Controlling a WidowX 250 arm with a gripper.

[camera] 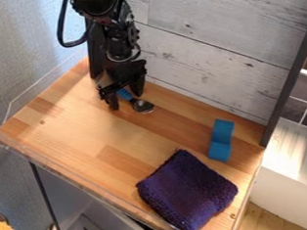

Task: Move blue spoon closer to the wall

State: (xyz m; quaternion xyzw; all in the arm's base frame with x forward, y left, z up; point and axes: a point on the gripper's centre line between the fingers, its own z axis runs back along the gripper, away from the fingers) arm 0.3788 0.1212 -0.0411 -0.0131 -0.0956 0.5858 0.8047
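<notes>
The blue-handled metal spoon point(142, 105) lies on the light-brown butcher-block wooden tabletop point(115, 134), near the whitewashed plank wall point(211, 66). The black two-finger gripper point(125, 98) is over its handle, fingers spread apart on either side. Farther right sits a blue blocky object point(222, 140), with a folded dark-purple cloth point(187, 191) just beside it, toward the tabletop's front. Clear edging point(24, 153) borders the tabletop; a pale-blue wall point(20, 40) stands left.

From my station I see my arm point(122, 31) enter at 11 o'clock, a black cable point(62, 20) looping on its 9 o'clock side. The wrist points down toward 6 o'clock; below it my gripper point(125, 98) hangs, fingers point(111, 100) parted, one toward 8 o'clock, the other toward 2.
</notes>
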